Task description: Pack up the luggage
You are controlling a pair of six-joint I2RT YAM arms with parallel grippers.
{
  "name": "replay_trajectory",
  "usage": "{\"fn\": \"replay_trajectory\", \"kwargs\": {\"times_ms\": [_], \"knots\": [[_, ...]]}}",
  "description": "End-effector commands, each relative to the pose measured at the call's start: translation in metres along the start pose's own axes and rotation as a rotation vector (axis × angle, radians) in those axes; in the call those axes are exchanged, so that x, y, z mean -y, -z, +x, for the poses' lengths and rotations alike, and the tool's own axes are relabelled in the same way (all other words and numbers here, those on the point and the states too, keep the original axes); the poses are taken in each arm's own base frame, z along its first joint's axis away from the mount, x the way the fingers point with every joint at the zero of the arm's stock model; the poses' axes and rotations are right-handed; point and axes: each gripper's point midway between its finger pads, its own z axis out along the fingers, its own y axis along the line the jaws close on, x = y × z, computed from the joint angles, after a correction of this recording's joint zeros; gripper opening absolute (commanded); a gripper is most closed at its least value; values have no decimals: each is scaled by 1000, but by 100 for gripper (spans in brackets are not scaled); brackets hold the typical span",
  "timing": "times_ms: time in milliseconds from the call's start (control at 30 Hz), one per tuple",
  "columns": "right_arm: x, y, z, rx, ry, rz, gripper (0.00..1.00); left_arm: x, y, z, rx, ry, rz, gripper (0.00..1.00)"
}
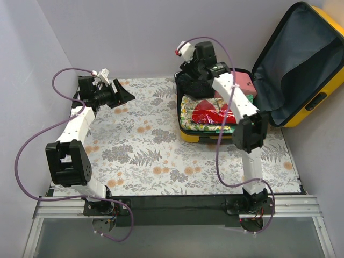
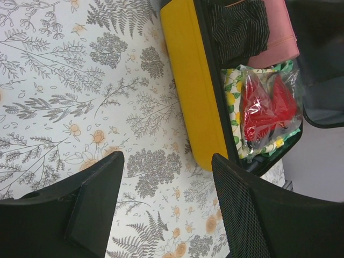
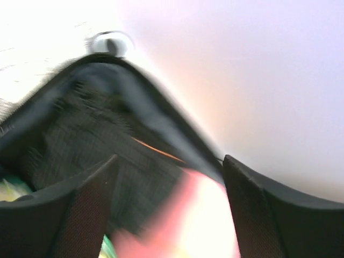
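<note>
the luggage (image 1: 206, 136) sits at the far right of the floral tablecloth (image 1: 145, 145), wide open, its lid leaning back against the right wall with the grey lining facing us. from the left wrist view its yellow side wall (image 2: 196, 80) runs at a slant down the frame, toward the lower right.

inside, a red thing in a clear plastic bag (image 1: 212, 114) lies on a lemon-print cloth (image 1: 188, 110) at the near end. beyond that there's a pink case (image 1: 244, 80) and, beside it, a dark striped garment (image 2: 239, 24).

the right gripper (image 1: 188, 81) is down over the far left corner of the open case, above that dark garment. its wrist view is smeared, but the two fingers stand wide apart (image 3: 171, 161) and i can't make out anything pinched between them.

the left gripper (image 1: 126, 95) hangs over the far left of the cloth, well apart from the luggage, pointed toward it. its jaws are spread (image 2: 167, 166) with only tablecloth showing between them.
</note>
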Motion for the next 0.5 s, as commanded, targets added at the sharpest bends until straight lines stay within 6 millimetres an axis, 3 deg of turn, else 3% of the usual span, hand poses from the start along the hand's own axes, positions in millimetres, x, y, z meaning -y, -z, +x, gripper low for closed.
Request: {"fn": "replay_trajectory", "kwargs": {"times_ms": [0, 33, 67, 133, 167, 367, 467], "knots": [[100, 121, -54, 104, 82, 315, 87, 41, 26, -26, 70, -72, 72, 66], [114, 138, -54, 92, 126, 367, 88, 44, 28, -26, 70, -76, 77, 65], [130, 171, -59, 98, 149, 431, 89, 47, 31, -26, 72, -82, 83, 66], [148, 197, -42, 14, 182, 527, 90, 54, 37, -26, 80, -89, 94, 66], [163, 226, -39, -22, 228, 588, 90, 57, 40, -25, 83, -92, 98, 66], [224, 315, -7, -195, 315, 802, 91, 67, 48, -10, 61, -48, 137, 66], [250, 346, 10, -283, 363, 880, 91, 69, 51, -4, 59, -33, 149, 66]]}}
